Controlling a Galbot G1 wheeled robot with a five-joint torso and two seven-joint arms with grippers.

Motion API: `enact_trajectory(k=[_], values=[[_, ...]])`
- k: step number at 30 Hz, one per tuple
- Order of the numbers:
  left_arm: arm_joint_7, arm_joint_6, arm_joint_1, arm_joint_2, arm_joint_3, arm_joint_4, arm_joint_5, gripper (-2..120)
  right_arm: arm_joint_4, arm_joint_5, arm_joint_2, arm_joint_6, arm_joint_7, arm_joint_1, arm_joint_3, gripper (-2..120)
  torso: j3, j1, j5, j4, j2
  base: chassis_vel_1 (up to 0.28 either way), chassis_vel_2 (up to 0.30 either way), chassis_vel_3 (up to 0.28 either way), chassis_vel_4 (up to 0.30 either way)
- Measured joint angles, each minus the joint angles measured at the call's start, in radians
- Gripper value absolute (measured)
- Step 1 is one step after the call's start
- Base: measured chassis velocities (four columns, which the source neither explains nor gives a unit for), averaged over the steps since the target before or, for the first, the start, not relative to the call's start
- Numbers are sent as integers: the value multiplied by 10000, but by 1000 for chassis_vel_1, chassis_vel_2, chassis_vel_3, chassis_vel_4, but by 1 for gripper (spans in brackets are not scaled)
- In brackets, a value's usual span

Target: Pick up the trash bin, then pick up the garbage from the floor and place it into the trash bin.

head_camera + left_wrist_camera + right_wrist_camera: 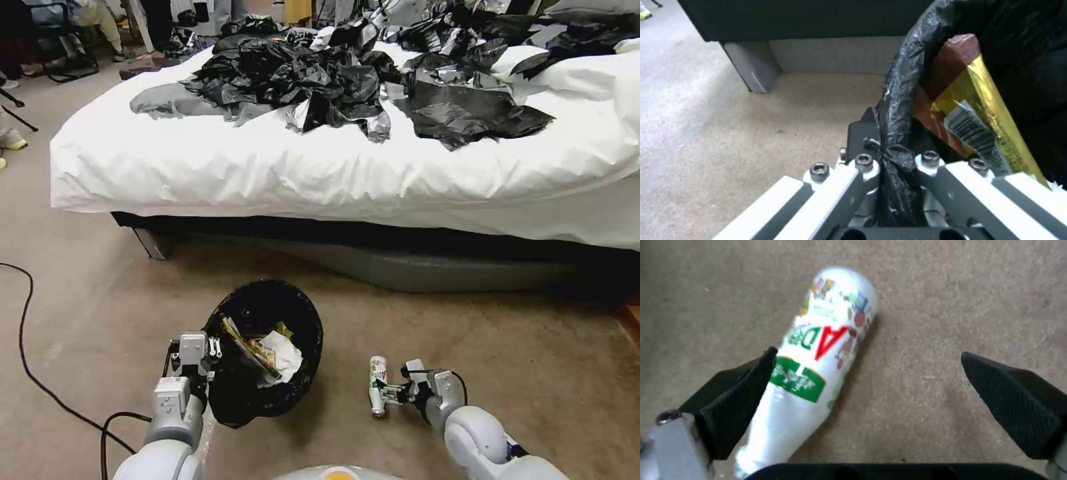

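- The left gripper (212, 352) is clamped on the bag-lined rim of the trash bin (267, 347), at about 7 o'clock in the head view; a yellow wrapper (991, 110) and a white paper wad (283, 357) lie inside.
- The right gripper (867, 386) is spread apart over a small white bottle (818, 350) lying on the carpet (533, 360) at 5 o'clock; one finger touches it.

You see the trash bin (267, 353) lined black, holding a yellow-and-brown wrapper (982, 110) with a barcode and a white paper wad (283, 353). White bottle (818, 353), red and green lettering, green label. Beige carpet (100, 300).
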Motion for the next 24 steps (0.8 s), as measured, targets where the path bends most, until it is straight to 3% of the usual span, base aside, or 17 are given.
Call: enact_trajectory(k=[2,9,16,24], values=[[0,-1,0,-2,0,0,1,1,-134,-59,51,60,-46,20,-14,100,0,0,0,-1,-1,0,0,0,0],[-3,-11,-6,-3,-2,10,6,1,-810,-526,453,473,-337,154,-83,78,-1,0,0,-1,0,0,0,0,0],[-4,-15,-33,18,-1,52,6,1,-1097,-716,765,650,-463,336,-323,47,0,0,-1,-1,0,0,0,0,0],[-4,-15,-4,23,-34,48,-5,1,-1327,-807,1037,734,-429,577,-522,34,0,0,-2,0,0,0,0,0,0]])
